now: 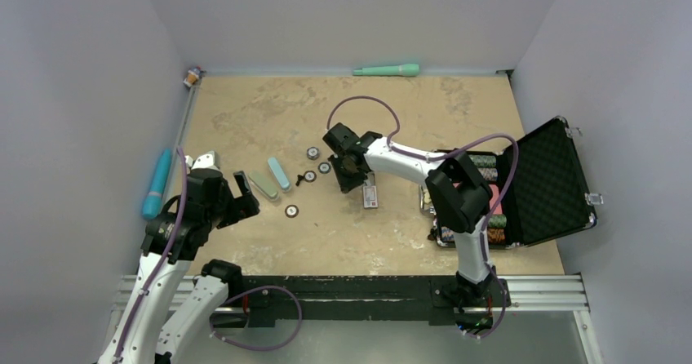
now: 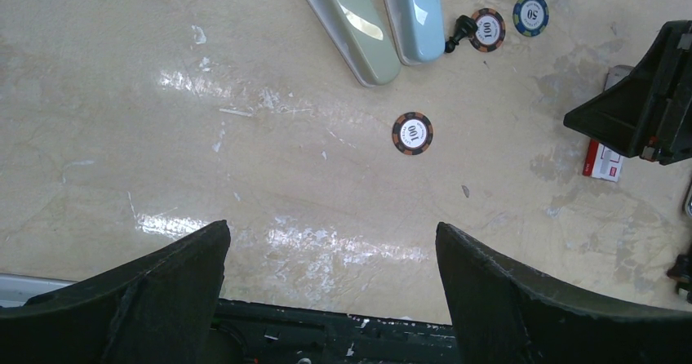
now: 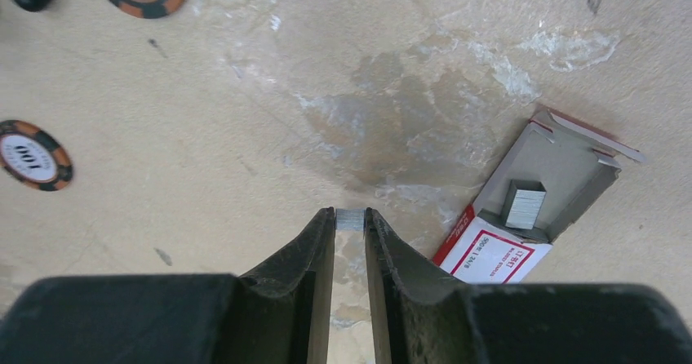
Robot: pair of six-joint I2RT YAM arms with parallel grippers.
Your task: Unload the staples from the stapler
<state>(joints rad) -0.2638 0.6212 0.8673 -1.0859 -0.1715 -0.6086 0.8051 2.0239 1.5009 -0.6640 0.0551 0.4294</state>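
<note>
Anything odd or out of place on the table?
Poker chips lie scattered on the table, outside the open case. A black pawn seems tipped beside one. The staple box sits flapped open near the right gripper, which pinches a staple strip.

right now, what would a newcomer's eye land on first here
The right arm's jaws pinching a small staple strip over the table, beside an open staple box. Next, the black case lying open at the right edge with poker chips inside, and a green stapler and blue stapler side by side left of centre.
</note>
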